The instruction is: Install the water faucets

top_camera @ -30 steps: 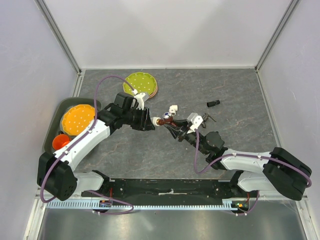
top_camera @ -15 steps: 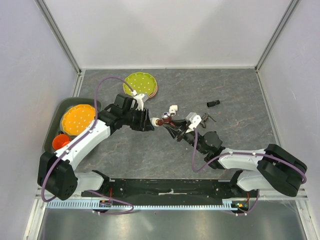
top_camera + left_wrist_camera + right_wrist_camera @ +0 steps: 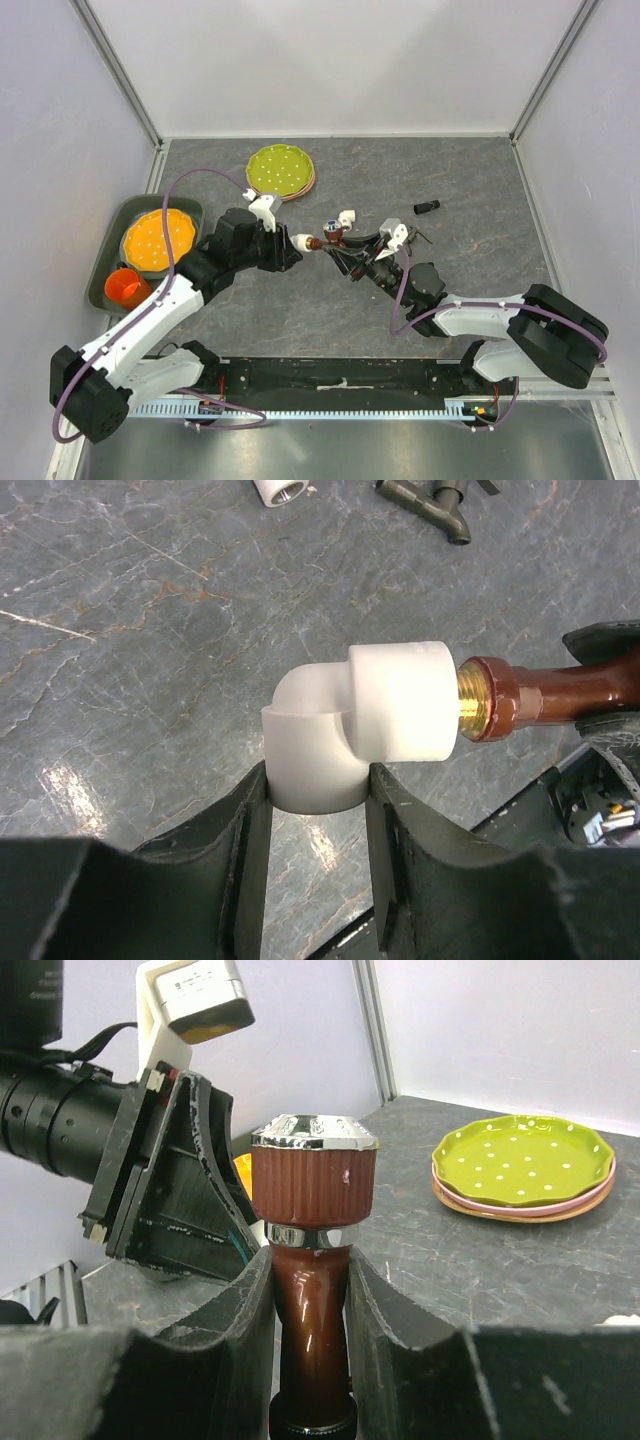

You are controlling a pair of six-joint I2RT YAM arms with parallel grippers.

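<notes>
- The left claw (image 3: 318, 785) pinches a white elbow fitting (image 3: 385, 725) by its lower end, one finger on each side, near the middle of the left wrist view.
- The right claw (image 3: 310, 1265) pinches the reddish-brown faucet (image 3: 312, 1185) by its stem, just below the ribbed handle with the shiny cap.
- The faucet's brass thread (image 3: 468, 702) sits in the mouth of the elbow, with some thread showing outside.
- In the overhead view the two claws meet at the centre of the frame, over the table (image 3: 480, 180).
- The dark grey faucet (image 3: 435, 502) lies on the table at the top edge of the left wrist view, with a second white elbow (image 3: 280, 490) to its left.
- Stacked plates (image 3: 281, 170), the top one green, sit upper left of centre in the overhead view.
</notes>
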